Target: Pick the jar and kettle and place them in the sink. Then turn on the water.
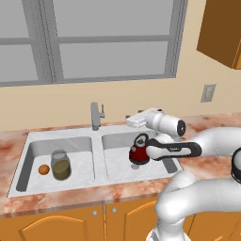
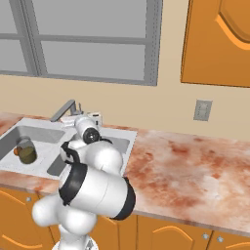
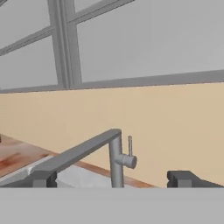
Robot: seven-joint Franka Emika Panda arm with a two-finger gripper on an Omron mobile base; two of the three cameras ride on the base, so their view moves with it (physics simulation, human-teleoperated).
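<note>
- The jar (image 1: 60,164) stands upright in the left basin of the sink (image 1: 96,144), at the lower left of the left base view, with a small orange ball (image 1: 44,169) just beside it on its left.
- In the right base view the jar (image 2: 26,151) sits at the far left, inside the sink (image 2: 29,122).
- The kettle (image 1: 139,150) rests in the right basin, near the centre of the left base view, partly covered by the arm's dark-banded link.
- The faucet (image 1: 96,115) rises upright behind the divider between the basins; in the hand view the faucet (image 3: 114,159) stands at lower centre, its spout reaching to the lower left and its side lever on the right.
- The gripper (image 3: 111,178) has its jaws spread wide with nothing between them, its dark fingertips (image 3: 183,178) framing the faucet at the bottom of the hand view.
</note>
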